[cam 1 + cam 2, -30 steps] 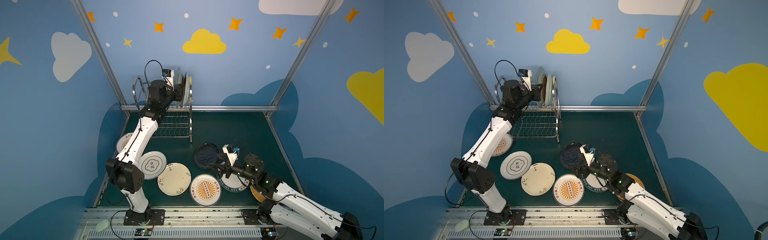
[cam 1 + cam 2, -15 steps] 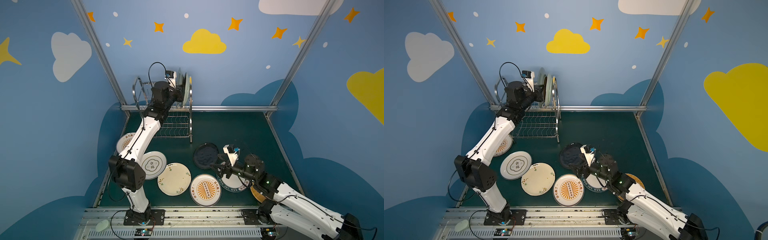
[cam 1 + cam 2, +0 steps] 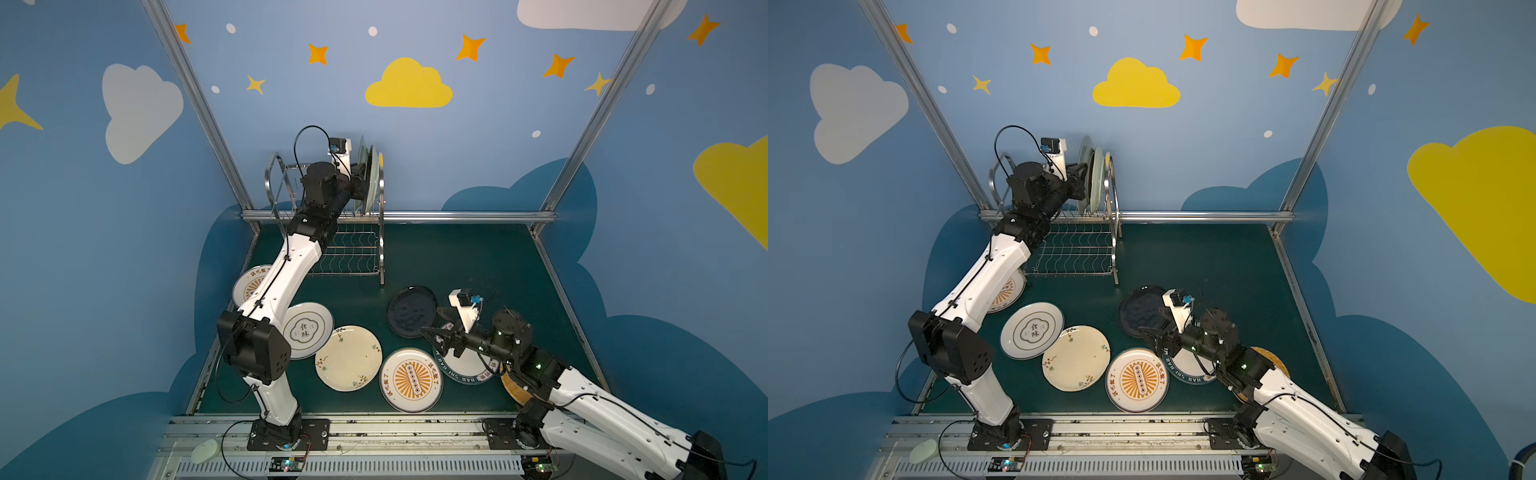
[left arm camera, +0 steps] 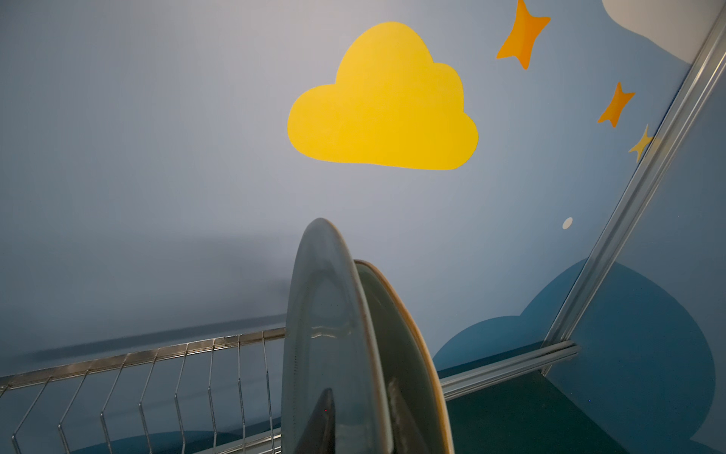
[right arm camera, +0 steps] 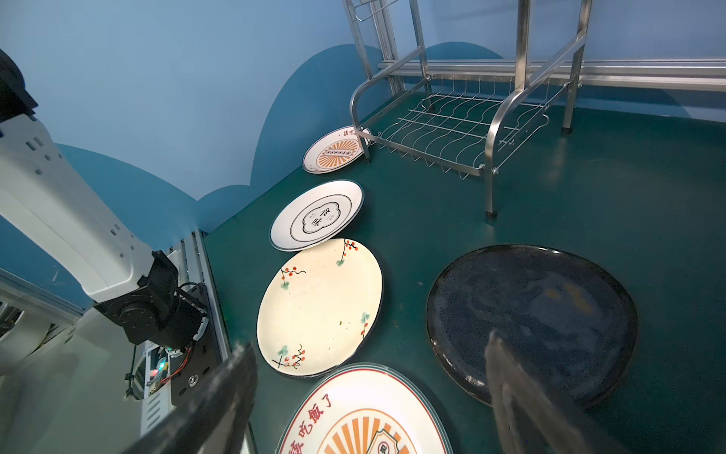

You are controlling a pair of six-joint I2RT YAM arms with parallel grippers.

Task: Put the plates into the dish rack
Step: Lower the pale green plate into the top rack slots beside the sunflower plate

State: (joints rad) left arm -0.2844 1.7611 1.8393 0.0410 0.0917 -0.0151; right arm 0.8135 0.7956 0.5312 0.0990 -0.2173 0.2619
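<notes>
both top views first. can count two pale green plates (image 3: 372, 174) standing on edge at the right end of the dish rack (image 3: 345, 253), upper tier. seven more lying flat on the table (image 3: 478, 257), among them a black plate (image 3: 409, 309), a cream floral plate (image 3: 348, 358), a cloud-emblem plate (image 3: 309, 330) and a sunburst plate (image 3: 411, 380). by that count, early days: most of the loading left to do. left arm stretched up and back, with the left gripper (image 3: 1082, 178) level with the racked pair. right arm low and bent, with the right gripper (image 3: 1148, 334) above the table between black plate and sunburst plate.

left wrist view next. dark fingertips set either side of the nearer green plate's rim. pinching or already let go, cannot tell.

right wrist view last. claw spread wide, nothing between the tips, aimed past the cream floral plate toward the rack. lower shelf bare.
</notes>
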